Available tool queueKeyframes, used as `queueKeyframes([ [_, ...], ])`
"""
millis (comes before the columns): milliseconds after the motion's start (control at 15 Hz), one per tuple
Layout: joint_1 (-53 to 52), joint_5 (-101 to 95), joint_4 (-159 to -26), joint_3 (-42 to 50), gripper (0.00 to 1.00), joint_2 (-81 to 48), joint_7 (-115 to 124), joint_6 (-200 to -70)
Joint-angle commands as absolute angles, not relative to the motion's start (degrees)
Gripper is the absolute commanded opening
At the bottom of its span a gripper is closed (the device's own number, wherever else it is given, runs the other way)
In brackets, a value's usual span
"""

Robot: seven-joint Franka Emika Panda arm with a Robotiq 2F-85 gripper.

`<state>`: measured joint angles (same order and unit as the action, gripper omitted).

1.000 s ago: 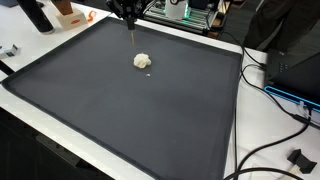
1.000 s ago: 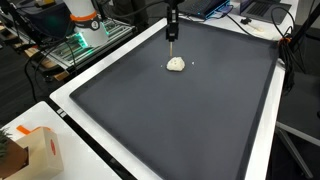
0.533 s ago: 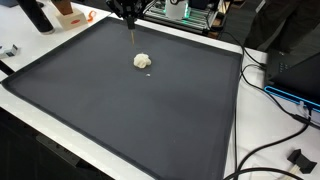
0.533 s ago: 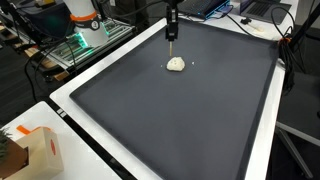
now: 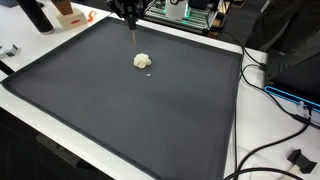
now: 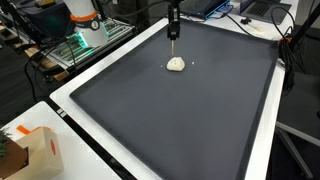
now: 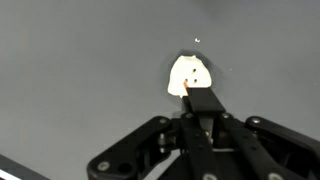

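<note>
A large dark mat [image 5: 150, 120] is spread over a white table [image 5: 241, 105], so that the pale things on it are shown up sharply; a small whitish lump [image 5: 143, 61] is seen lying alone on the far half of the mat in both exterior views [image 6: 176, 64], clear of every edge.

The gripper [image 5: 128, 12] is held above the far part of the mat, just beyond the lump and apart from it; its fingers are pressed together on a thin stick [image 5: 133, 32], which is pointed straight down, presumably so that the tip can be kept steady. What the stick is cannot be told, though an orange end [image 7: 186, 91] is shown in the wrist view, close over the near edge of the lump [image 7: 189, 75]; whether contact is made there cannot be judged.

A cardboard box [image 6: 40, 150] is set at the near left corner, off the mat; black cables [image 5: 285, 110] are trailed along the right side, beyond the table.
</note>
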<state>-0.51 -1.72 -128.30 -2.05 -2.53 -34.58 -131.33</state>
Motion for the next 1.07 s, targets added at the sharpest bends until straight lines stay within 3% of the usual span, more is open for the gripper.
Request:
queueKeyframes([
  [0, -0.5, 7.97, -126.57, -2.73, 0.03, -3.44, -41.35, -128.36],
  [1000, 1.4, 32.21, -123.2, -3.44, 0.03, -11.46, -52.33, -122.26],
])
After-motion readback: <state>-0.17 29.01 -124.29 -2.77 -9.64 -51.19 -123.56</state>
